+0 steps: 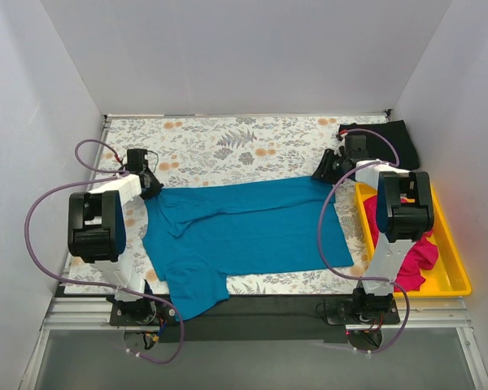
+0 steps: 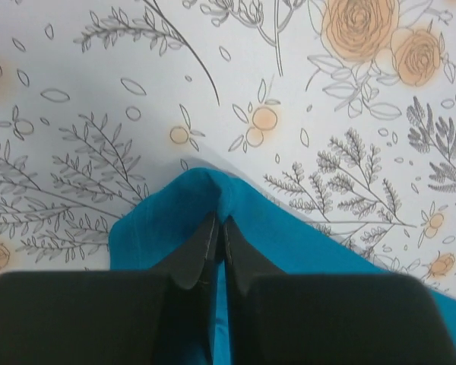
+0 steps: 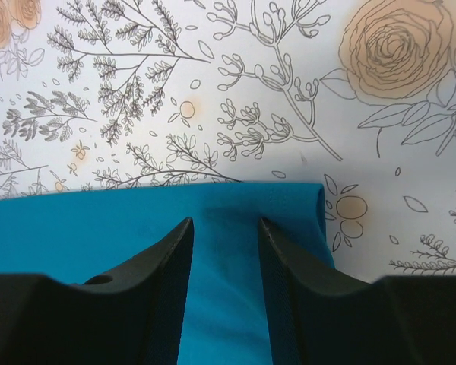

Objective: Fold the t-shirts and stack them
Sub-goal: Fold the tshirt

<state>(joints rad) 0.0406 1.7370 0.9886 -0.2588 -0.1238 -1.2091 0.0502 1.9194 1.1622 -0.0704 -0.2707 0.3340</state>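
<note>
Floral-print table: teal t-shirt spread mid-table, black t-shirt far right corner, yellow tray right edge

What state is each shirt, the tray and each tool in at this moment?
Teal-blue cotton t-shirt: spread open, unfolded, left side rumpled.
Black cotton t-shirt: folded into a neat rectangle.
Magenta-pink cotton t-shirt: crumpled in the tray.
Yellow plastic tray: holding the pink shirt.
Left tool: shut on a corner of the teal shirt.
Right tool: open, fingers over the teal shirt's edge.
</note>
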